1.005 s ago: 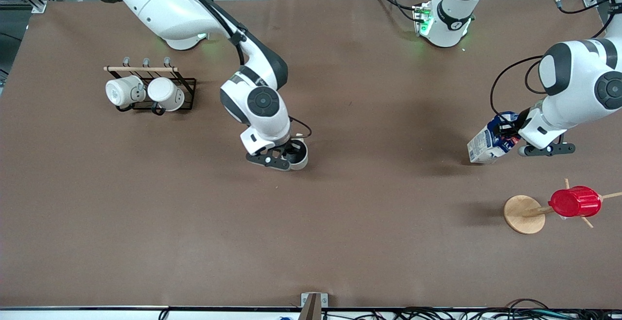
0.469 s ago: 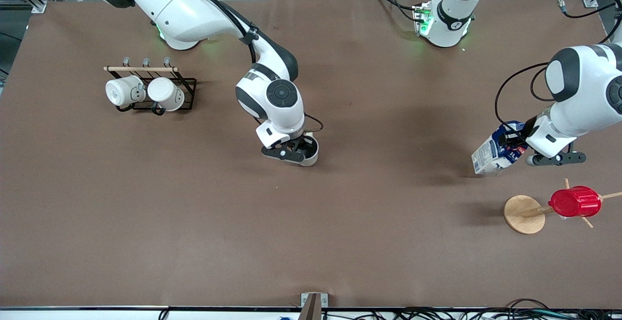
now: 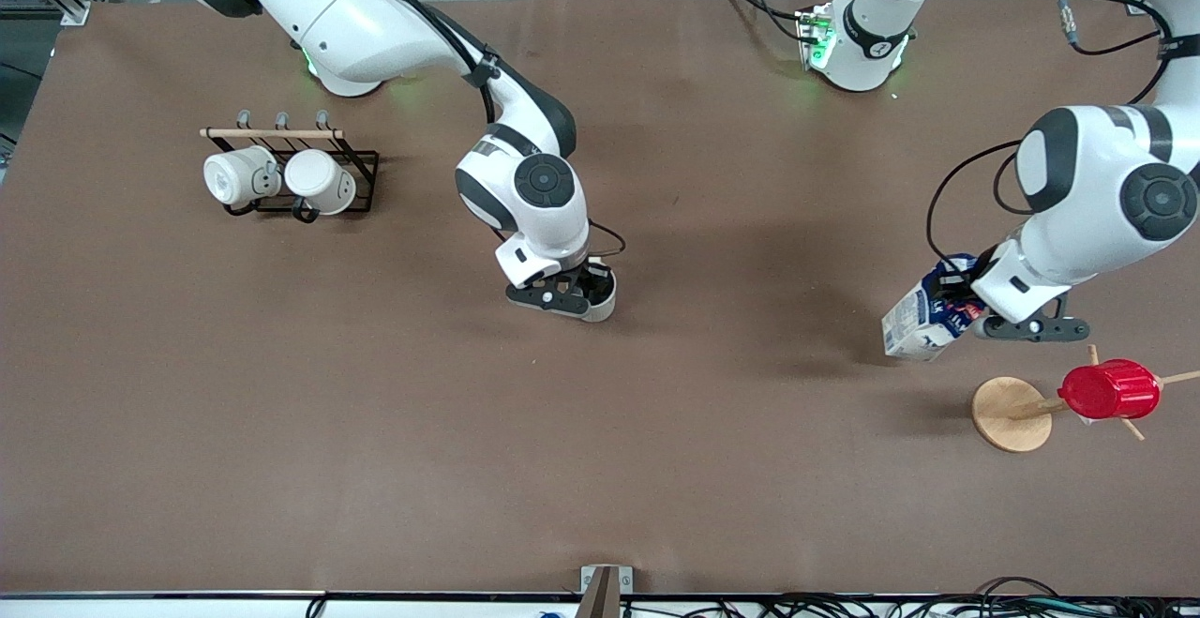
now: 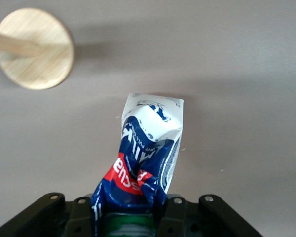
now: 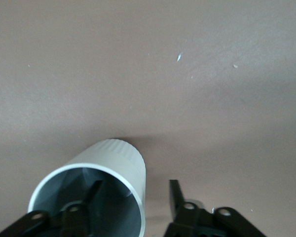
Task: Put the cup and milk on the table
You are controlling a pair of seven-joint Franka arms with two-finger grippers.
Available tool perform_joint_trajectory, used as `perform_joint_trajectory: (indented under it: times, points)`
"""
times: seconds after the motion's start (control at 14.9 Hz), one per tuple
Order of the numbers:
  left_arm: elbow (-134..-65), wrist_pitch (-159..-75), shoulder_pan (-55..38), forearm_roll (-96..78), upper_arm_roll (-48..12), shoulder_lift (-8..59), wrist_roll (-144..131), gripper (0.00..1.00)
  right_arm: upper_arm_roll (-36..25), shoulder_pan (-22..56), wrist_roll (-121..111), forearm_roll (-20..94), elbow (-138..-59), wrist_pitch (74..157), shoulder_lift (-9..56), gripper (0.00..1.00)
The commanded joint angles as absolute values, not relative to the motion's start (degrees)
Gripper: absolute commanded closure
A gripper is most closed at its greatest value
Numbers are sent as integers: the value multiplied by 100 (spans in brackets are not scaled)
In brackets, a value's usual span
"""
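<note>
Front view first, starting at the right arm's end of the counter (image 3: 600, 468). A black wire rack (image 3: 361, 168) with a wooden rail stands there, and two white mugs (image 3: 319, 182) lie on their sides in it. It is well apart from my right tool (image 3: 574, 294), farther from the front camera than that tool and toward the right arm's end.

The right tool is down near the middle of the counter, at the cup (image 3: 603, 304). In the right wrist view the tool's jaws stand apart, straddling the cup's wall (image 5: 121, 158). One finger (image 5: 94, 191) reaches inside the grey interior. The other finger (image 5: 174, 193) is outside, with a visible gap to the cream wall, so nothing is pinched. The cup rests on the counter directly under the tool, its mouth up toward the wrist camera.

My left tool (image 3: 966, 304) hangs over the left arm's end of the counter, clamped on the milk (image 3: 914, 325). The left wrist view shows the carton's (image 4: 153, 133) blue and red gable crumpled where the jaws squeeze it, with the green cap just inside the tool. The carton hangs tilted from the tool, its base swung toward the right arm's end. I cannot tell whether that base touches the counter.

Near the left tool, closer to the front camera, stands a wooden stand with a round base (image 3: 1008, 412). A red ribbed cup (image 3: 1109, 390) sits on one of its pegs.
</note>
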State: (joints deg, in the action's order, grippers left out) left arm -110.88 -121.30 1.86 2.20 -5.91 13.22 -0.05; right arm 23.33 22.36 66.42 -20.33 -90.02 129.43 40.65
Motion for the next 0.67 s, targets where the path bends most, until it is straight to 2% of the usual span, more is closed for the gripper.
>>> perform_joint_trajectory:
  times: [0.0,0.13,0.4,0.6]
  points:
    - [-10662,-12032,-69,237,-580,1643,-62,92,2504,1830,6680,-2162,-9044,12527,3589,0]
    - [-10417,-12032,-289,229,-589,1827,-53,92,2522,1452,6436,-2162,-9044,11868,2974,0]
    - [-10073,-12032,-851,220,-580,1960,-438,92,2426,573,5283,-2048,-9044,11128,1848,0]
    - [-9792,-12032,-1509,211,-580,2196,-1096,92,1558,519,4785,-1664,-9026,11066,1232,0]
